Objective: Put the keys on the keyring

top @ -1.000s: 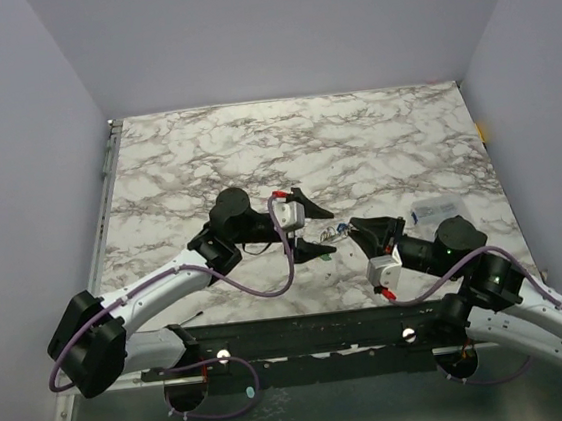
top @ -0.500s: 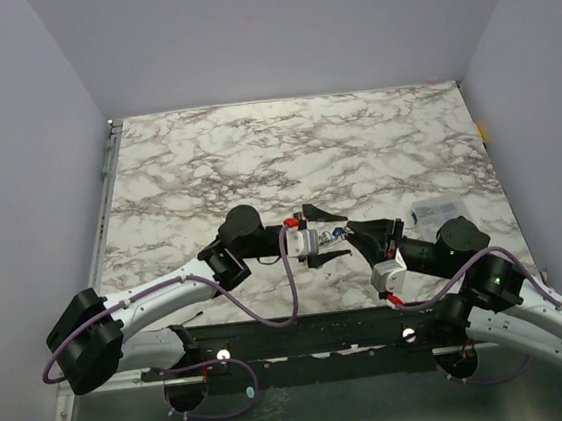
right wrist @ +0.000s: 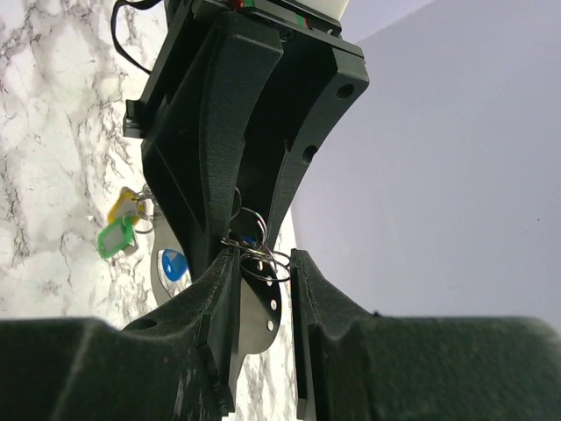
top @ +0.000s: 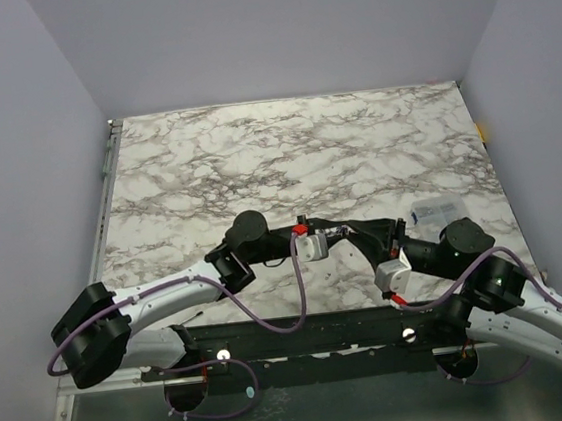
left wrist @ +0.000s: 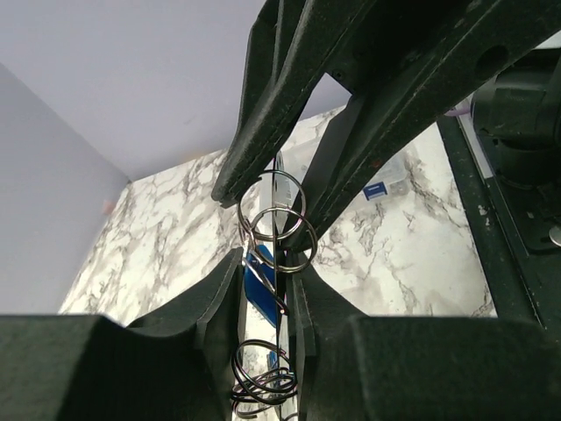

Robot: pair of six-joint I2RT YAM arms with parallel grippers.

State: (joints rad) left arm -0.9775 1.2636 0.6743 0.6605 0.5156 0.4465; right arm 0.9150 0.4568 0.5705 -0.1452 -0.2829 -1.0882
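Pinching the keyring (left wrist: 279, 213) from opposite sides, left gripper (left wrist: 266, 285) and right gripper (right wrist: 263, 260) hide it overhead; clear packet (top: 432, 211) nearby

No legible text or labels.

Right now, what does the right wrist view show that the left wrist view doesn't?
Only right wrist: the green key and yellow key, at the frame's left. Only left wrist: a clear packet on the table. Both: the keyring, with the blue key, gripped by the left pincer and right pincer.
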